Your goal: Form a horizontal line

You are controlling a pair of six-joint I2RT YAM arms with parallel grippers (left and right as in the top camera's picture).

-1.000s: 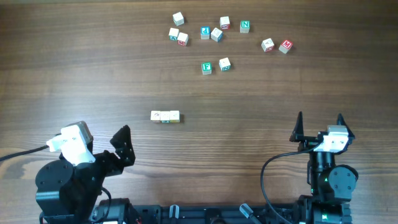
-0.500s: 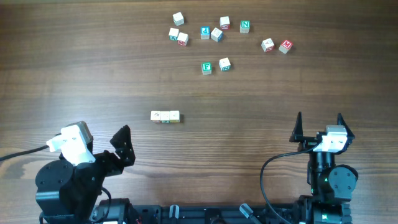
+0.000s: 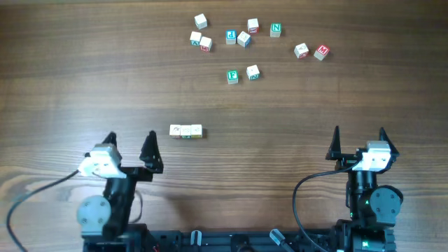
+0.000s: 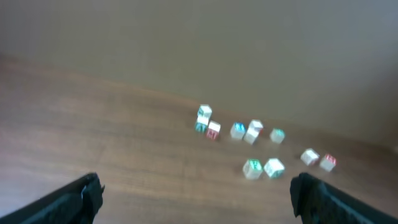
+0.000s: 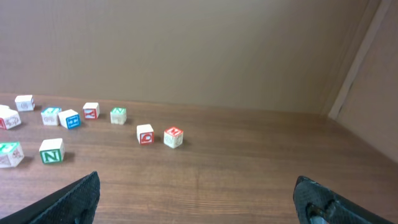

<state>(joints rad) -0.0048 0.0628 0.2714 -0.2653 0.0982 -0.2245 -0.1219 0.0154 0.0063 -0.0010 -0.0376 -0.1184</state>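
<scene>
The horizontal line (image 3: 185,131) is a short row of three pale cubes touching side to side, left of the table's middle. My left gripper (image 3: 130,139) is open and empty, a little to the left of and nearer than the row. My right gripper (image 3: 359,135) is open and empty at the near right. The left wrist view is blurred and shows its two fingertips (image 4: 196,193) wide apart over bare wood; the row is out of that view. The right wrist view shows open fingertips (image 5: 199,193) over bare wood.
Several loose letter cubes lie scattered at the far side: a green F cube (image 3: 232,76), a green N cube (image 3: 276,29), a blue-letter cube (image 3: 231,36), and a red-faced cube (image 3: 321,51). They also show in the right wrist view, the red-faced one (image 5: 173,137) among them.
My left arm has swung round from a turned-away pose to face straight ahead, its open gripper now pointing at the far side. The right arm and the cubes have not moved.
</scene>
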